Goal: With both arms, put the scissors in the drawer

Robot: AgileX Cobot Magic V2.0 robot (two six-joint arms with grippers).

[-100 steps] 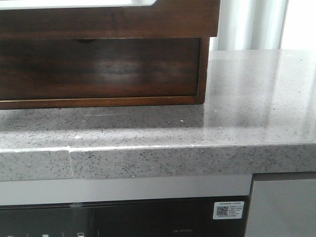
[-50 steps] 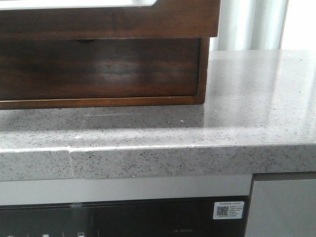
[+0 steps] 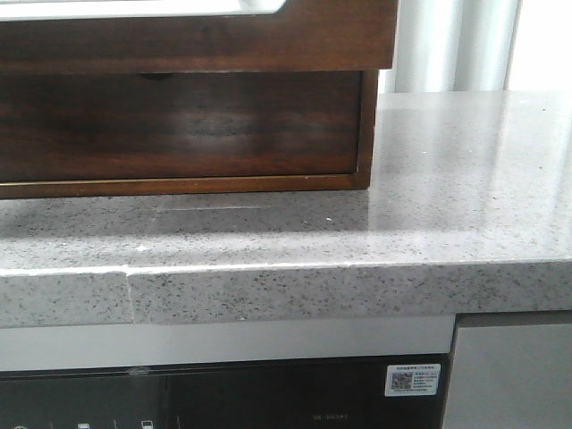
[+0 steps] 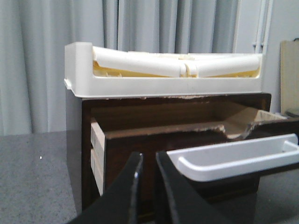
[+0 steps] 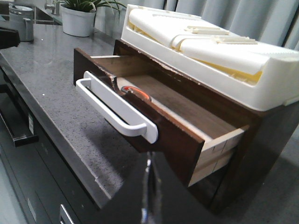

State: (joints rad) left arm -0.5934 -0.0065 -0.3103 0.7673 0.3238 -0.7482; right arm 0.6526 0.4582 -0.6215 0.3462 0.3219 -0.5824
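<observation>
The drawer [image 5: 154, 119] stands pulled out of the dark wooden cabinet [image 5: 261, 126], its white bar handle [image 5: 114, 109] on the glossy front. The scissors [image 5: 134, 92] lie inside it near the front, only an orange-and-grey handle loop showing. My right gripper [image 5: 148, 163] is shut and empty, back from the drawer's front corner. In the left wrist view the open drawer [image 4: 187, 140] and its handle [image 4: 233, 158] show; the scissors are hidden there. My left gripper [image 4: 148, 161] has a narrow gap between its fingers, holds nothing, and sits in front of the drawer face.
A white plastic tray [image 5: 210, 51] sits on top of the cabinet. The front view shows only the cabinet's [image 3: 197, 36] other side with a notched front, on the grey speckled counter [image 3: 447, 179], and no gripper. A potted plant [image 5: 79, 18] and curtains stand behind.
</observation>
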